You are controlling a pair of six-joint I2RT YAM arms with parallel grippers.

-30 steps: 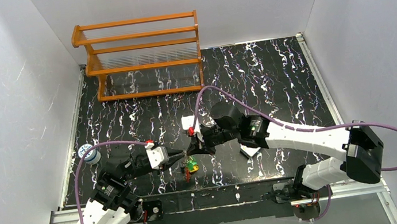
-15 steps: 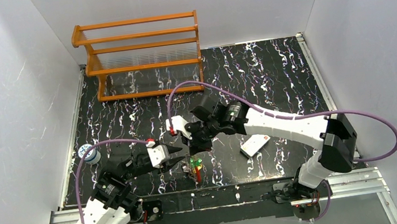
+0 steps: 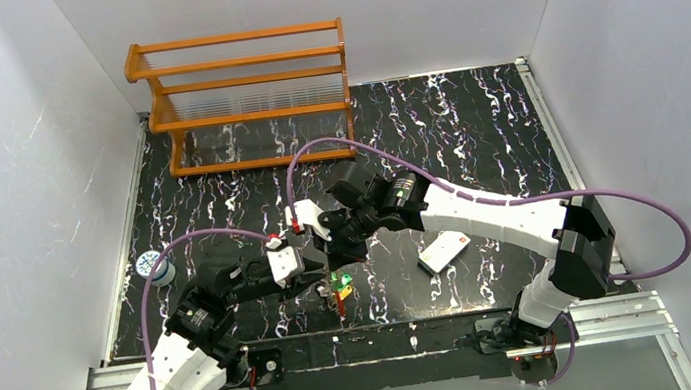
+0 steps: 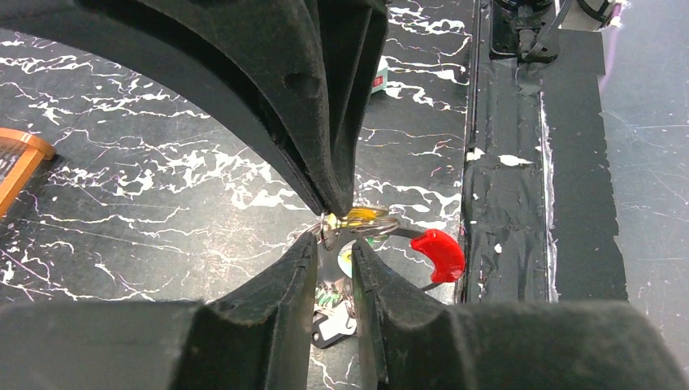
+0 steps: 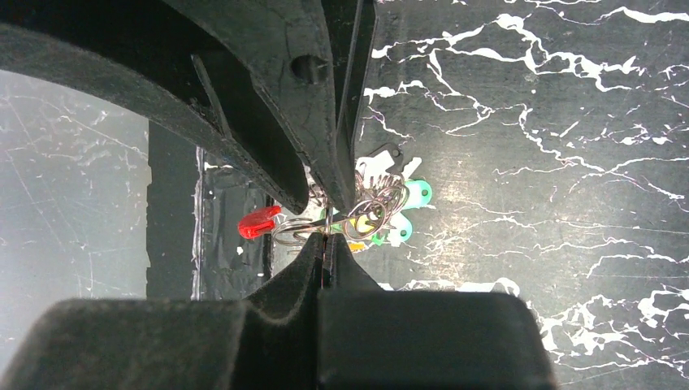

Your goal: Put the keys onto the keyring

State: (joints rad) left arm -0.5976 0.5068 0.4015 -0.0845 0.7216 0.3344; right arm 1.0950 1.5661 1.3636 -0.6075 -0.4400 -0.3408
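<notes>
The keyring (image 5: 305, 227), thin metal wire loops with a red plastic piece (image 5: 260, 221), hangs just above the table with the keys on it: green heads (image 5: 414, 195) and a yellow one (image 5: 357, 221). My right gripper (image 5: 327, 238) is shut on a wire loop of it. In the left wrist view my left gripper (image 4: 335, 248) has its jaws a narrow gap apart, tips at a small ring (image 4: 329, 231) under the right fingers (image 4: 325, 162); the yellow key (image 4: 363, 215) and red piece (image 4: 439, 253) lie beside them. From above, both grippers meet (image 3: 326, 266) over the bunch (image 3: 338, 283).
A flat white card with a red mark (image 3: 445, 249) lies right of the grippers. An orange wooden rack (image 3: 248, 97) stands at the back left. A small blue-and-white object (image 3: 158, 268) sits at the left edge. The table's front edge (image 3: 370, 331) is just beyond the keys.
The right arm turned its gripper with the keyring almost in place. The left gripper moved right and widened its jaws slightly beside the right fingertips.
</notes>
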